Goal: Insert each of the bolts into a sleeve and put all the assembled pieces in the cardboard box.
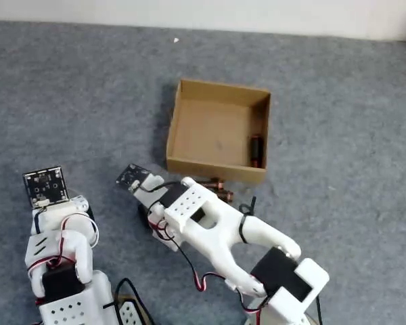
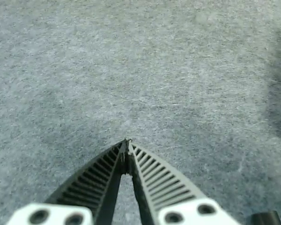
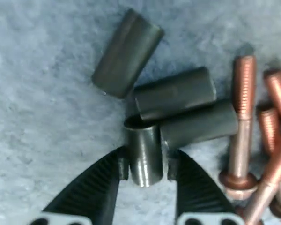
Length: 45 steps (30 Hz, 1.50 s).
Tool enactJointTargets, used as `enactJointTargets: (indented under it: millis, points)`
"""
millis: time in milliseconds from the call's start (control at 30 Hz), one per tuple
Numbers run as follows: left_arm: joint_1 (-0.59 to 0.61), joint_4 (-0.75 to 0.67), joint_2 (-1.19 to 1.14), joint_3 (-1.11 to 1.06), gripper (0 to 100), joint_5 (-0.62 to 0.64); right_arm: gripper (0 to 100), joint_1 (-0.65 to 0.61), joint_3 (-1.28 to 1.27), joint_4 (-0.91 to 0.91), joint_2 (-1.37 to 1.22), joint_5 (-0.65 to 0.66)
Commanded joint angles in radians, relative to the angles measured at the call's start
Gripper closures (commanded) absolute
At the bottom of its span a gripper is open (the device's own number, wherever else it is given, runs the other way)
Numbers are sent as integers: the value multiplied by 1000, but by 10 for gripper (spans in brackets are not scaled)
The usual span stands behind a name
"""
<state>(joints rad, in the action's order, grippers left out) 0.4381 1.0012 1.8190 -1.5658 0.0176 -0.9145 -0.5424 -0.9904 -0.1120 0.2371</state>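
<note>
At the near left, the left tool [image 2: 127, 143] is clenched with nothing in it, fingertips meeting over the bare grey felt tabletop [image 2: 131, 65]. To its right, the right arm [image 1: 216, 227] stretches forward and its right tool [image 3: 147, 163] is closing around a dark sleeve [image 3: 144, 140], one finger on each side, the tube's open end pointing away from the wrist. Three more sleeves [image 3: 175, 93] lie on the felt just past it, two of them side by side and touching the one between the fingers, the third lying askew a little apart. Beside them is a cluster of copper bolts [image 3: 241, 117], heads toward the wrist and shanks overlapping. Just beyond the bolts stands the cardboard box [image 1: 210, 166], open on top, with one assembled piece [image 1: 256, 150] lying against its right inner wall.
</note>
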Motion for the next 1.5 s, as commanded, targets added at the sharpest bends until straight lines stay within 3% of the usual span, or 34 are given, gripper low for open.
enactJointTargets:
  millis: [0, 200, 333, 833, 1000, 1133, 1467]
  points:
    - [8, -26, 5, 22, 992, -17, 995, -15, 28, 18, -41, 26]
    - [8, -26, 5, 21, 992, -17, 993, -15, 41, 12, -8, 25]
    - [8, -48, 5, 15, 992, -17, 993, 13, 24, -4, 159, 25]
    - [8, -48, 5, 15, 992, -17, 993, 386, -73, -277, 851, -32]
    - [8, -51, 5, 25, 992, -17, 993, 573, -306, -73, 966, -38]
    - [-1, -48, 5, 48, 992, -54, 993, 638, -489, 101, 1010, -40]
    - [-269, -3, 2, 140, 982, -224, 993, 855, -591, 252, 1026, -236]
